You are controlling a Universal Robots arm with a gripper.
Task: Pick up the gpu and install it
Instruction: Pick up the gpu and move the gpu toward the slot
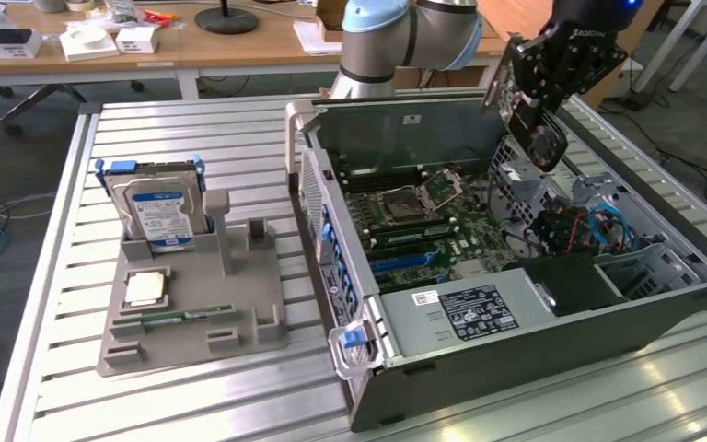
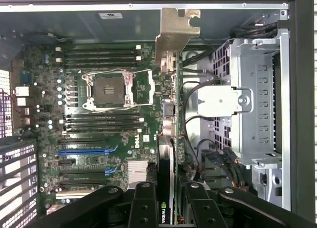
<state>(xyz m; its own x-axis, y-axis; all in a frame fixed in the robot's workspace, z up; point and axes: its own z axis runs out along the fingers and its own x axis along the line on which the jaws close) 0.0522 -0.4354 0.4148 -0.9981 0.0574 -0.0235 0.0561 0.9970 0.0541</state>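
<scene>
Above open case (image 1: 648,322), gripper (image 1: 538,97) clamped on gpu (image 1: 533,127) — exterior view shows fan (image 1: 545,147), wrist view bracket (image 2: 176,32) over motherboard (image 2: 99,139).

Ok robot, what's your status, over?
Fingers clamped on gpu. It hangs above open computer case, not yet seated. Loose cables in case below.

The arm (image 1: 397,32) reaches forward, jaws pointing down, clamped partway closed.

The gpu (image 1: 536,136), in the gripper (image 1: 543,99), hangs above the computer case (image 1: 538,345).
</scene>
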